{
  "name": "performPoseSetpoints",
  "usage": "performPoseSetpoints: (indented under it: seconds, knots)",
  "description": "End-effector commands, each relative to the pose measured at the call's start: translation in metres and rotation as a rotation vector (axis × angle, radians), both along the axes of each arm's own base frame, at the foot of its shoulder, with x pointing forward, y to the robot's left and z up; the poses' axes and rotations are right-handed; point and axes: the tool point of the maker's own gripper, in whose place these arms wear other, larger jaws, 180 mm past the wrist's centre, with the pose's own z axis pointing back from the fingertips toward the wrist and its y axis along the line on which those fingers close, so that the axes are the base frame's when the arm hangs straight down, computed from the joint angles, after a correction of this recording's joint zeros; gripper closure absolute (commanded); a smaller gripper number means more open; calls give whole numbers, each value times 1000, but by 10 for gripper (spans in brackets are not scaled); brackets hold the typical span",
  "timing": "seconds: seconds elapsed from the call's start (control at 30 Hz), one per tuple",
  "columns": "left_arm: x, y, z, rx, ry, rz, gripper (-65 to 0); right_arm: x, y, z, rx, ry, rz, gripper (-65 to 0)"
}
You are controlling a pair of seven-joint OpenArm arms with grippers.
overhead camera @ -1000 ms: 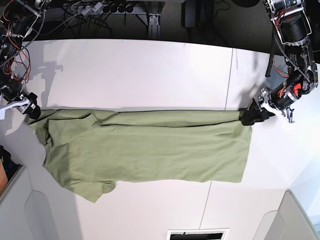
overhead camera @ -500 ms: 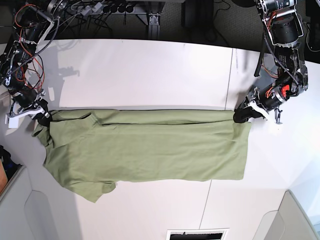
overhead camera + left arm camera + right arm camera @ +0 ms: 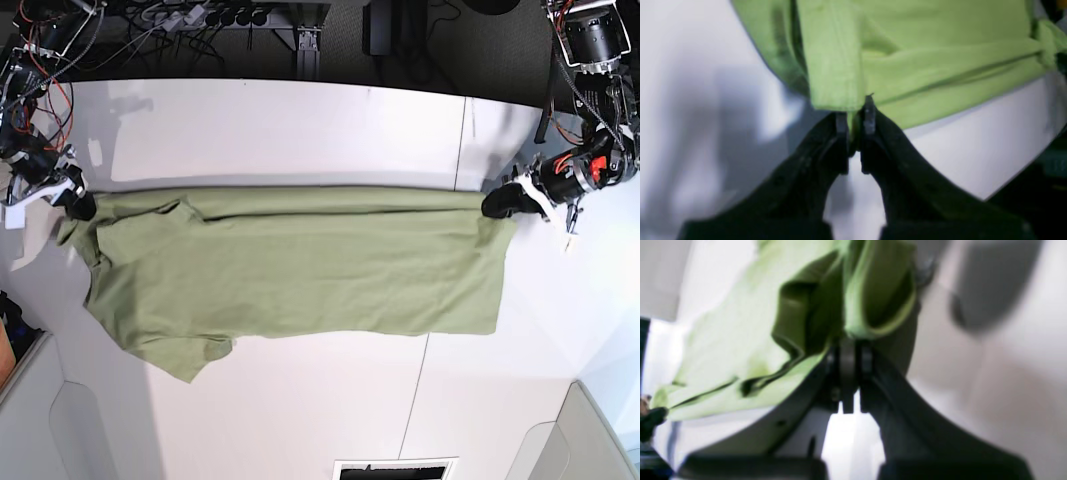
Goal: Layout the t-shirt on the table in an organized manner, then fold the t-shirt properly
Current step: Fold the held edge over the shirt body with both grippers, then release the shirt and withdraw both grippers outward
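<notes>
Stretching the t-shirt (image 3: 290, 275) flat
Left gripper (image 3: 855, 115) and right gripper (image 3: 848, 350) are each clamping a far-edge corner; pulling evenly apart should be flattening wrinkles between them.

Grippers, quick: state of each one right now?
Left gripper: shut on the olive-green cotton t-shirt, at an edge.
Right gripper: shut on the t-shirt's opposite end.

Place: robotics lab or workshop
Surface: large white tabletop (image 3: 300, 130) with a thin dark seam
Beyond far edge: power strip (image 3: 215, 16), tangled cables (image 3: 150, 30), dark floor
At both ends: exposed red wiring (image 3: 45, 85) on robot arms
</notes>
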Motion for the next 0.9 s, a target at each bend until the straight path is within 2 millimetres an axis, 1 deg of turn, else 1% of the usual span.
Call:
performPoseSetpoints:
  seconds: [0.0,0.07,0.27,0.37,0.43,0.57,0.73,0.77,0.87]
  knots:
    - [3,7,15,11,-47,-4,0,4,-8,19,-30,-61,1,0]
    - [-11,6,12,18,-31,-16,0,-10,-8,18,-63,-47,15,0]
    - [-57,-8,10,61,6,-87,0,-56,-9,20,-149,1,68,0]
    - [-73,-13,10,75,21,-113,0,-74,-5,23,-186,17,98,0]
    - [-78,-14,9,77,30,-117,0,-83,-3,25,-205,28,114,0]
    - [-80,-14,8,80,37,-118,0,-97,-1,23,-219,52,129,0]
    - [-81,-14,7,82,44,-122,0,-102,-2,21,-220,63,129,0]
    - [-81,-14,7,82,44,-122,-33,-102,-2,21,-220,63,129,0]
    - [-81,-14,7,82,44,-121,-191,-102,-2,20,-226,68,129,0]
